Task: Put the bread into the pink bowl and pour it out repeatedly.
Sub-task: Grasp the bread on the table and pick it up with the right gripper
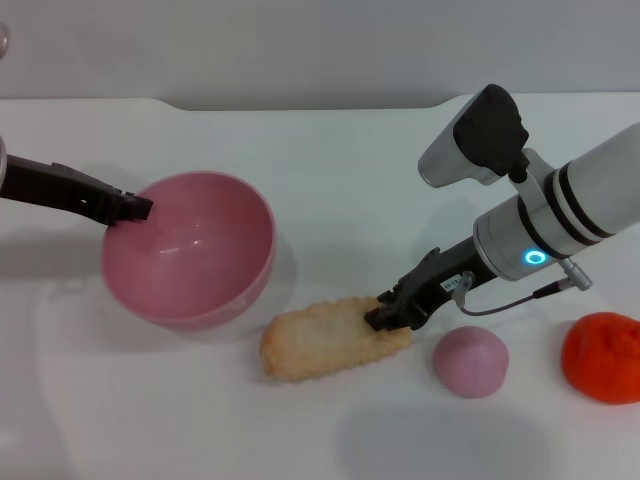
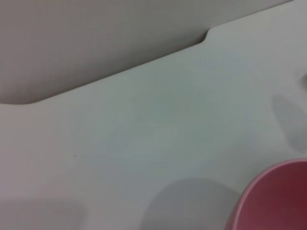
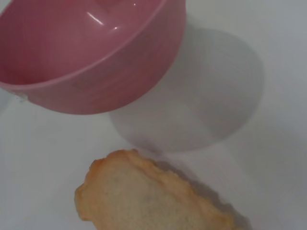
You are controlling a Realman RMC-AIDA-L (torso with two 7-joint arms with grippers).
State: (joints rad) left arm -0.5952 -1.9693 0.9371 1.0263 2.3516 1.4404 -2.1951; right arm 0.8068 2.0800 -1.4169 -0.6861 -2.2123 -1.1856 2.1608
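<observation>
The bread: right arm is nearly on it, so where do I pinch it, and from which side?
Take the bread at its right end, where the right gripper already sits, coming from above across its narrow width. It lies flat and elongated on the table, tan underside up, beside the pink bowl, which the left gripper holds by its rim.

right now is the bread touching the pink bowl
Apart. The right wrist view shows bare table between the bread and the pink bowl.
</observation>
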